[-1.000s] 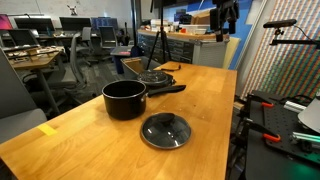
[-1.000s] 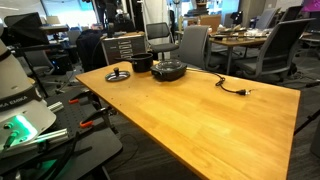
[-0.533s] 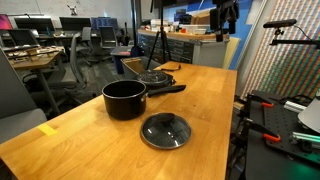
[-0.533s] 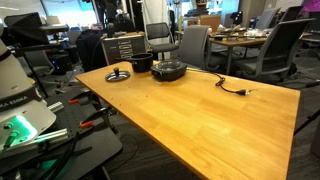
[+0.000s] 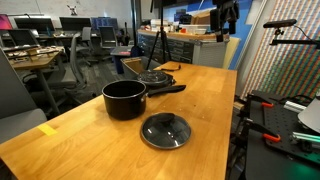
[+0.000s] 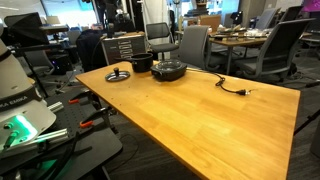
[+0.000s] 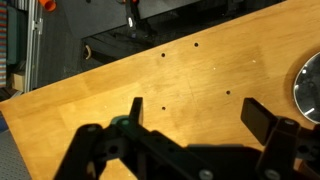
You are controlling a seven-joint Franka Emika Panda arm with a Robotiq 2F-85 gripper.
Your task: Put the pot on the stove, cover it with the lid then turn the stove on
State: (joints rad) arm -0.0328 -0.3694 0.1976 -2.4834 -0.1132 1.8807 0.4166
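- I am holding my claw wide apart over the bare wooden table, gripping nothing.
- The pot is sitting on the table just beside the stove, not on it.
- The lid is lying flat on the wood near the pot, knob up; its rim is showing at my wrist view's right edge.

Lid — cut off, rt edge.

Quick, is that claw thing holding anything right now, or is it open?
Gripper: open, fingers spread wide, holding nothing; only the bare table shows between them.
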